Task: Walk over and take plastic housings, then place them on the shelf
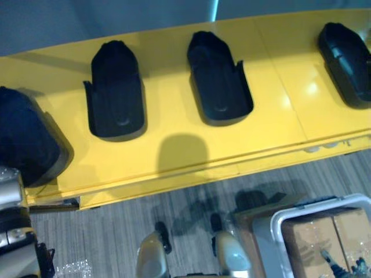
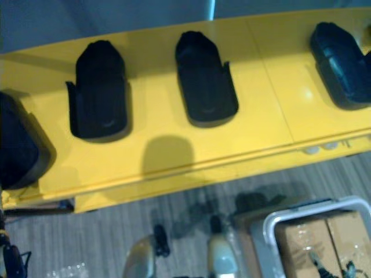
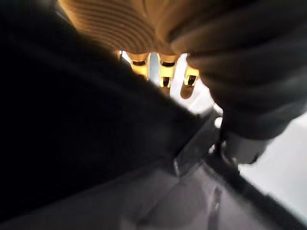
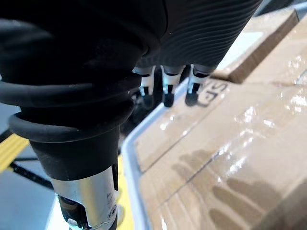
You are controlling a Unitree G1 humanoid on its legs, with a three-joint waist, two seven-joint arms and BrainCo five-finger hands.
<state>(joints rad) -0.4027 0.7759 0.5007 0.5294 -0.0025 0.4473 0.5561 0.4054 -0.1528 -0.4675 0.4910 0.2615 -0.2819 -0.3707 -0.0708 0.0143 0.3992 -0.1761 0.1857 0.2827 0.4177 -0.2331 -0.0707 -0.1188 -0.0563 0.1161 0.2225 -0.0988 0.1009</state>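
– Left hand (image 3: 165,64): what is it doing?
– In its wrist view, the silver fingers show just past the dark ribbed cover. They are pressed close to a large black mass that hides how they are set. I cannot tell whether they grip anything.
– And the right hand (image 4: 168,84)?
– Its fingers hang straight and relaxed, holding nothing. They are just above shiny cardboard boxes (image 1: 324,231), which sit inside a pale crate (image 1: 307,208) on the grey floor (image 1: 104,226). From the head views, the crate is at the lower right, in front of the shelf.
– Where are the plastic housings?
– Four black shells show on a long yellow shelf (image 1: 278,116) that runs across the head views. The leftmost housing (image 1: 23,139) is over the shelf's left end and partly cut off by the edge. I cannot tell whether it rests there or is held.
– And the other three?
– The second housing (image 1: 116,90) and third housing (image 1: 217,78) lie flat near the middle, side by side but apart. Their rounded ends point away from the robot. The fourth housing (image 1: 348,61) lies well apart at the right end, turned at a slant, and is also partly cut off.
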